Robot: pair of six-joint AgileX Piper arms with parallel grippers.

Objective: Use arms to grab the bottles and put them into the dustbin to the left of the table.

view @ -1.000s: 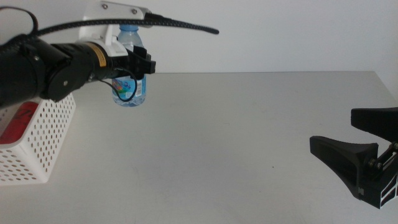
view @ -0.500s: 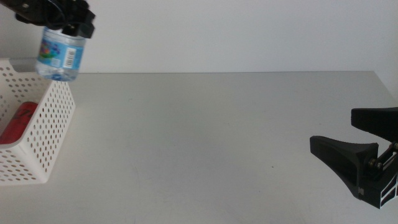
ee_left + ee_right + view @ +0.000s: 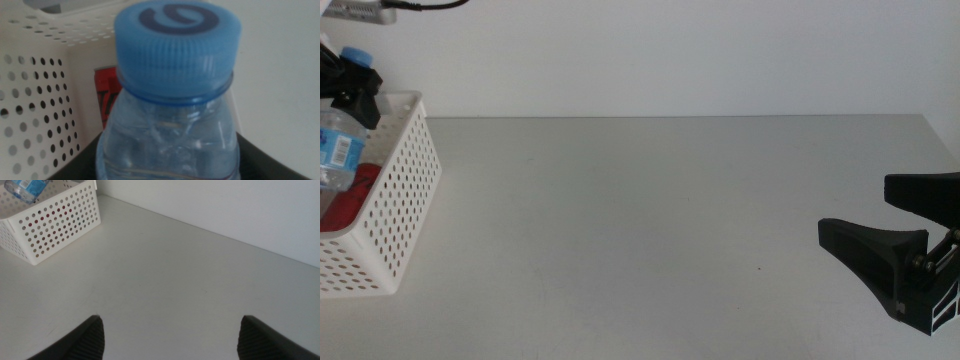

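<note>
Water bottle held over the basket, ready to drop in

The left gripper [image 3: 348, 88], at the far left edge of the middle view, is clamped around the small water bottle [image 3: 338, 150] just below its blue cap [image 3: 176, 47], holding it upright over the white basket [image 3: 405, 195] with its lower part already below the rim. The bottle is clear thin plastic with a blue-and-white label; it looks light and a bit squashy in the body, smooth enough to slip, so the stiff neck ring under the ribbed cap is probably the safest place to grip. A red can [image 3: 350, 200] lies inside the basket beneath it. The right gripper [image 3: 910, 250] waits at the right of the table [image 3: 660, 220], jaws apart and empty.
</note>
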